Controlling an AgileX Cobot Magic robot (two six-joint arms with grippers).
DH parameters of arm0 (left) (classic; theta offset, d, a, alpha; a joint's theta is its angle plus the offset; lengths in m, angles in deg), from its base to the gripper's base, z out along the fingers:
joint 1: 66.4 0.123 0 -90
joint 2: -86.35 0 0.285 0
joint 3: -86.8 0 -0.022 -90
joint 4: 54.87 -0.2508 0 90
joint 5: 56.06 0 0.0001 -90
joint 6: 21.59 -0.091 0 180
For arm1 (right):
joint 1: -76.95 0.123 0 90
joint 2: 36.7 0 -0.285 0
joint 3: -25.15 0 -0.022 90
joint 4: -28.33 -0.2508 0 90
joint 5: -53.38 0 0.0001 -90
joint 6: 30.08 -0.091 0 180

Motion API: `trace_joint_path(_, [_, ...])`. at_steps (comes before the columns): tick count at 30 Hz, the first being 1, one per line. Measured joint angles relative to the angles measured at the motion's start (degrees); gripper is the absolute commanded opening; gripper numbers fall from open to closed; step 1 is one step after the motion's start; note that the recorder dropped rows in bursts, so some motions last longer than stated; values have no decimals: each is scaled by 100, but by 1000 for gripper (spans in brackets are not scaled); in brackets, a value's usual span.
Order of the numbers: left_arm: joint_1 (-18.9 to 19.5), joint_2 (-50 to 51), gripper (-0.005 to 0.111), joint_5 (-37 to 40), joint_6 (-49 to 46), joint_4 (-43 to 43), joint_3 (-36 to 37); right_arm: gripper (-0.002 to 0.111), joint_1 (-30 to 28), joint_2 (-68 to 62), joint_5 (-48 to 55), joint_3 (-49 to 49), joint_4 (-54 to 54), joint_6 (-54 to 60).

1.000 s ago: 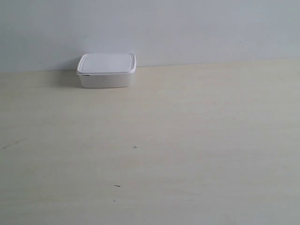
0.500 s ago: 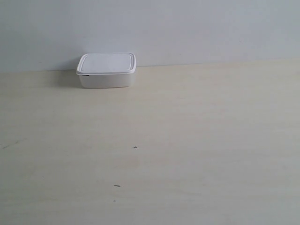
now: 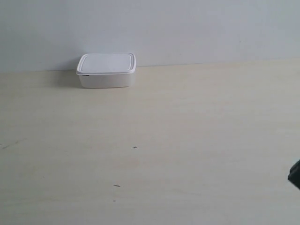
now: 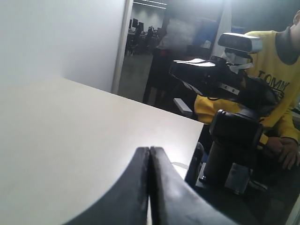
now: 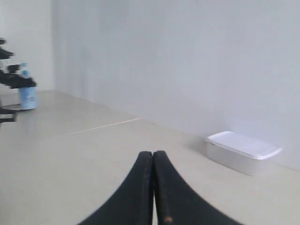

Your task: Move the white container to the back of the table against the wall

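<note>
The white container, a shallow lidded box, stands at the back of the table, right by the wall. The right wrist view shows the container far off, beside the wall, with my right gripper shut and empty, well short of it. My left gripper is shut on nothing above the table and points away from the container, which that view does not show. A dark bit of the arm at the exterior view's right pokes in at the frame edge.
The other arm and a person in a yellow shirt are beyond the table's edge in the left wrist view. A blue bottle stands far off on the table in the right wrist view. Tiny dark specks mark the tabletop.
A dark part of an arm has come into the exterior view at its right edge. The container has not moved.
</note>
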Motion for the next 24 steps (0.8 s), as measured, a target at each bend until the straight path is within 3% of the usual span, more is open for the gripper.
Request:
trace_joint_path(5, [341,0,0,-10,0,0,0,0,-1542,0,0,0,0,0])
trace_joint_path(8, [624,0,0,-10,0,0,0,0,-2896,0,0,0,0,0])
trace_joint_path(15, [1425,0,0,-10,0,0,0,0,-5344,0,0,0,0,0])
trace_joint_path(18, [1705,0,0,-10,0,0,0,0,-5968,0,0,0,0,0])
trace_joint_path(24, [2828,0,0,-10,-11,0,0,0,-6858,0,0,0,0,0])
